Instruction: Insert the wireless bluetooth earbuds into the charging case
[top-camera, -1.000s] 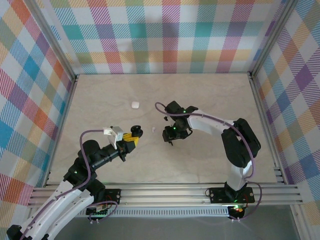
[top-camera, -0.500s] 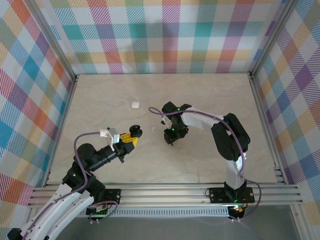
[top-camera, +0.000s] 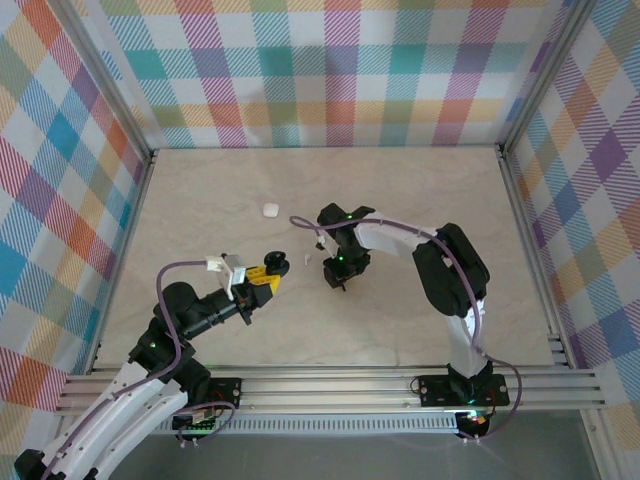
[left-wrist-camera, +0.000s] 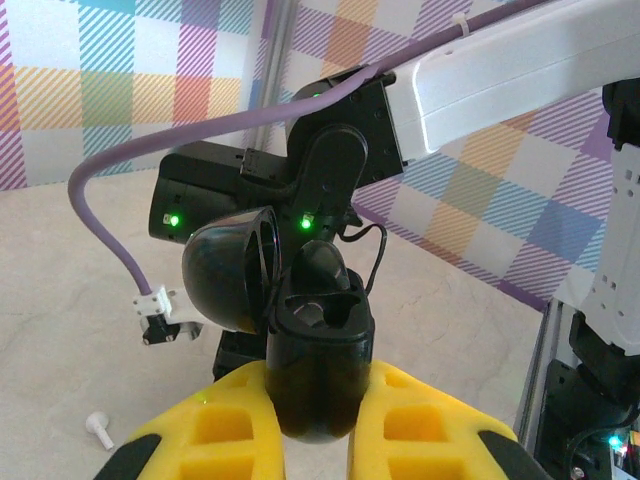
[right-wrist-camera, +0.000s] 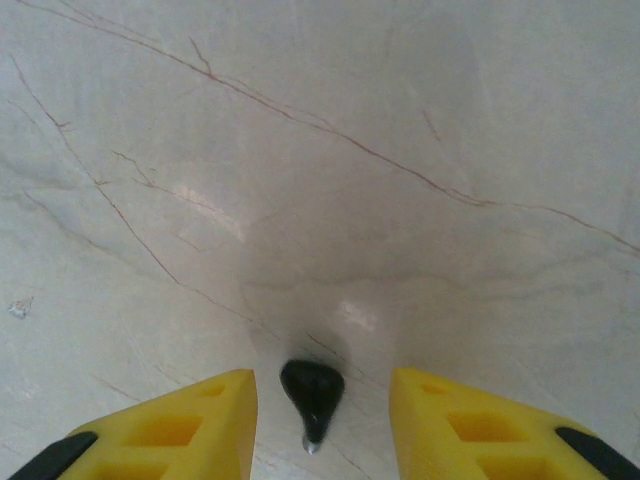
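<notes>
My left gripper (top-camera: 266, 279) is shut on a black charging case (left-wrist-camera: 320, 330), held upright with its lid (left-wrist-camera: 228, 275) swung open to the left and its two sockets showing. My right gripper (top-camera: 338, 276) points down at the table, open, with its yellow fingers (right-wrist-camera: 210, 420) on either side of a black earbud (right-wrist-camera: 312, 390) that lies on the surface, stem toward the camera. A white earbud (top-camera: 306, 260) lies on the table between the two grippers, and it is seen low on the left as the white earbud (left-wrist-camera: 98, 428). The other earbuds are out of view.
A small white rounded object (top-camera: 269, 210) sits further back on the marble-patterned table (top-camera: 420, 200). The right arm's black wrist (left-wrist-camera: 300, 190) and purple cable (left-wrist-camera: 110, 210) hang close in front of the held case. Checked walls enclose the table.
The right arm's elbow has swung left and its gripper has settled around the black earbud. The left gripper has stayed in place with the case.
</notes>
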